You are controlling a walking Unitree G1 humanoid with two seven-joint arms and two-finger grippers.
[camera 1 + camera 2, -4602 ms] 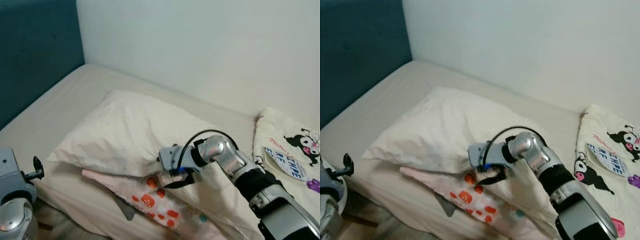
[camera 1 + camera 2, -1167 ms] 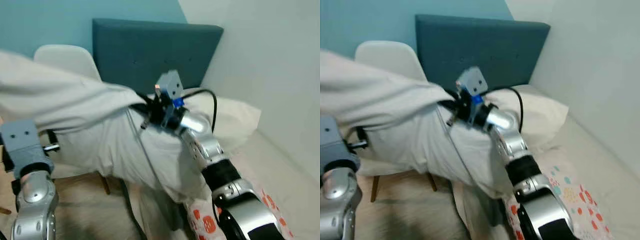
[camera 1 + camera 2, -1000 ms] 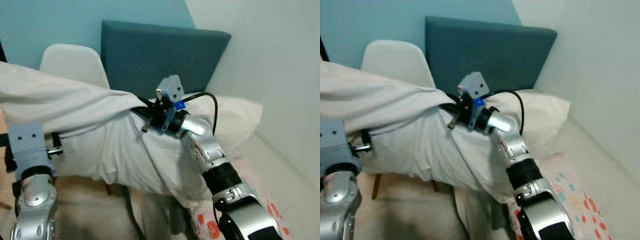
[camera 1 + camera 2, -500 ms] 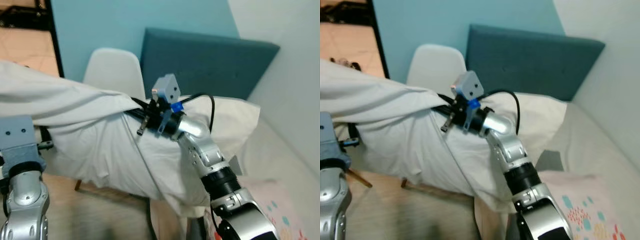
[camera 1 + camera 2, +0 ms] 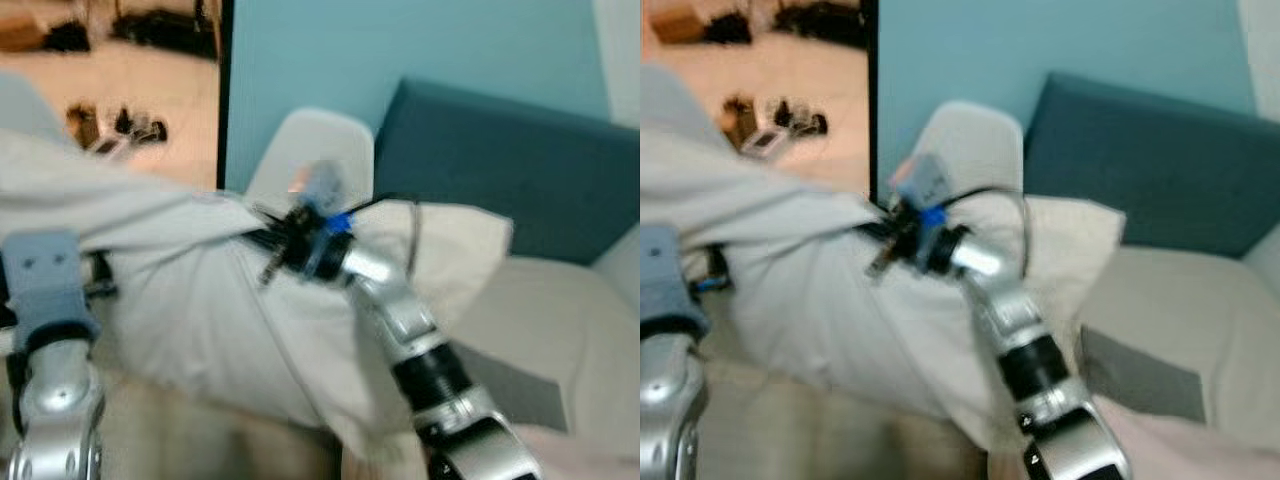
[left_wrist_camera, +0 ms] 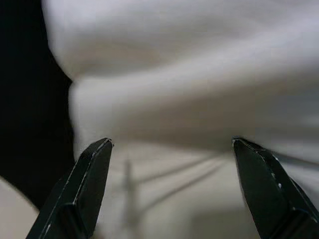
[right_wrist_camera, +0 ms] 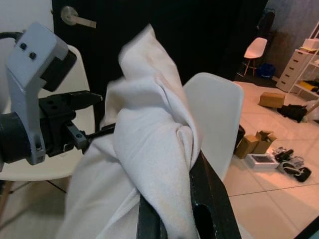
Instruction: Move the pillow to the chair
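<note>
— Where is the pillow point(image 5: 200, 330) sitting?
— I am holding it airborne, right pincer point(image 7: 172, 199) clamped on a fold, long axis crossways; chair point(image 5: 310, 160) lying just beyond. Left pincer point(image 6: 172, 184) is gaping wide, empty

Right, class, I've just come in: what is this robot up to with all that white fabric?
The robot is carrying a white pillow toward the white chair beside the teal headboard. The right gripper has its jaws shut on a bunched fold of the pillow. The left gripper, jaws open, sits close against the fabric without pinching it. The pillow hangs in the air, not yet on the chair.
</note>
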